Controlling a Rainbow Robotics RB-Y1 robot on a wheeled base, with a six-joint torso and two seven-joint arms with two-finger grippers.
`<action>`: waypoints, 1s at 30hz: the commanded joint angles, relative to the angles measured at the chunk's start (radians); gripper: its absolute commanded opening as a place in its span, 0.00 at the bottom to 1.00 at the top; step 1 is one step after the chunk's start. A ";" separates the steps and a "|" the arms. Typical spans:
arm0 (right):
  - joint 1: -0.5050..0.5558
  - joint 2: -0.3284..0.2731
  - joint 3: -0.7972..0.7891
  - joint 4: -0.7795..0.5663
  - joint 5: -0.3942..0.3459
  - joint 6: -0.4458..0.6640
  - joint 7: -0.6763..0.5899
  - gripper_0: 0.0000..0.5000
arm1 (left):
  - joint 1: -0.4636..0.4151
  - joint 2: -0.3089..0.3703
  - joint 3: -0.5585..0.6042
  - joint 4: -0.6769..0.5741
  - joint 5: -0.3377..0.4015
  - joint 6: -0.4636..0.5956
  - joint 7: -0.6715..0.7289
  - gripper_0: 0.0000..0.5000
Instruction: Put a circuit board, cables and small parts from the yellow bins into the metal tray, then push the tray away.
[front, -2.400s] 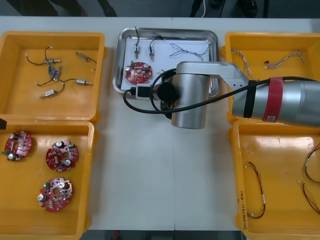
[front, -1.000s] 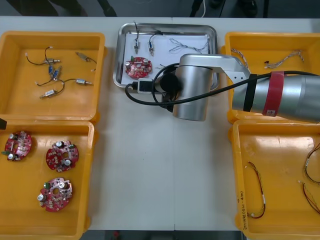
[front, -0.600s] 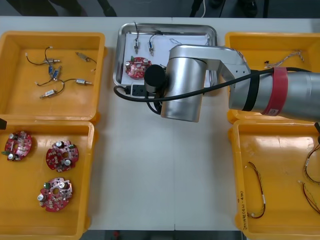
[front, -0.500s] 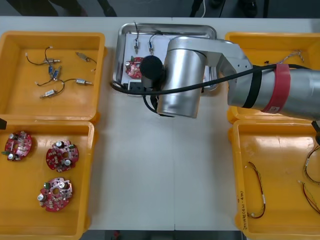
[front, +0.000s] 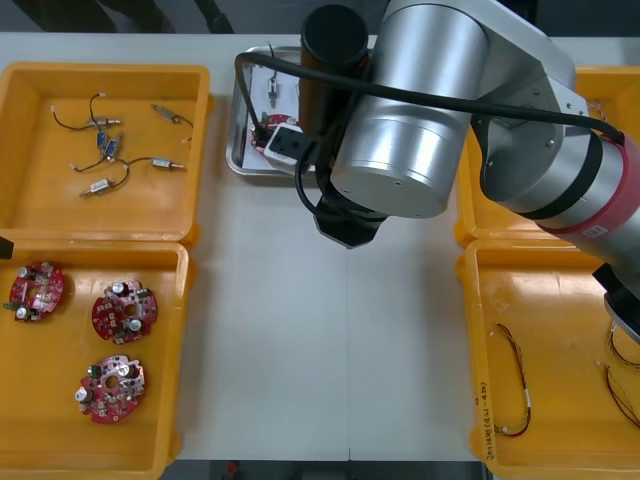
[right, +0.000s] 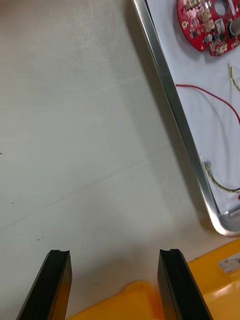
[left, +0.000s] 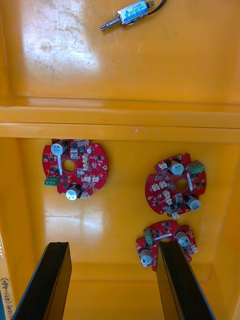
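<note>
The metal tray lies at the far middle of the table, with most of it hidden under my raised right arm. A red circuit board and a red and yellow cable lie on the tray's white lining, and a small metal part shows in it too. My right gripper stands open over bare table, just outside the tray's rim, with nothing between its fingers. My left gripper hangs open above three circuit boards in the near left yellow bin.
The far left yellow bin holds several small metal parts. The near right bin holds cables. A yellow bin's edge lies close under the right fingers. Open table lies between the bins.
The tray slid a little farther away. My right arm then drew back from it and rose towards the camera, so it now covers most of the tray. The left side is unchanged.
</note>
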 joint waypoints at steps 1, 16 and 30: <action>0.091 0.002 -0.118 -0.132 -0.007 0.053 -0.085 1.00 | 0.022 -0.009 0.031 -0.027 -0.009 0.007 -0.074 1.00; 0.443 -0.182 -0.532 -0.417 -0.210 0.053 -0.464 1.00 | 0.022 -0.009 0.031 -0.027 -0.009 0.007 -0.074 1.00; 0.705 -0.332 -0.845 -0.411 -0.122 0.053 -0.444 1.00 | 0.022 -0.009 0.031 -0.027 -0.009 0.007 -0.074 1.00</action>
